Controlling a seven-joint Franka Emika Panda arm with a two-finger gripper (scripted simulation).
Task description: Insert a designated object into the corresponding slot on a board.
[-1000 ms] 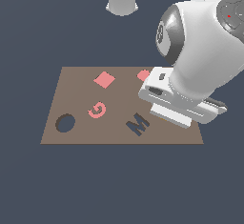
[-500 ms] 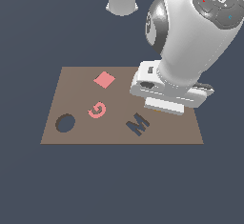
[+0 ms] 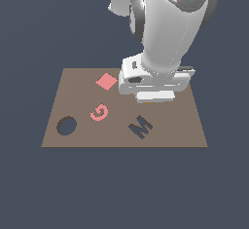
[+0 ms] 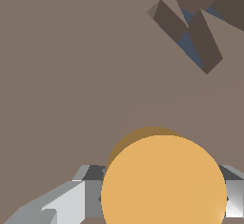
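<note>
Over the board's (image 3: 78, 89) far-right part | your hand (image 4: 162, 194) pinches the orange disc (image 4: 164, 185) between its fingers | carry step, I'd say | next: swing across to the round hole (image 3: 66, 125) and line up

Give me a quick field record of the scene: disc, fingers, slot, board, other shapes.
disc: orange-yellow round disc sits between the fingers, over brown board surface
gripper: low over the board's far half, beside the M cutout; closure on the disc cannot be confirmed
slot: round hole near the board's corner at the exterior view's left, empty
board: brown, flat
other shapes: pink diamond, pink G
</note>
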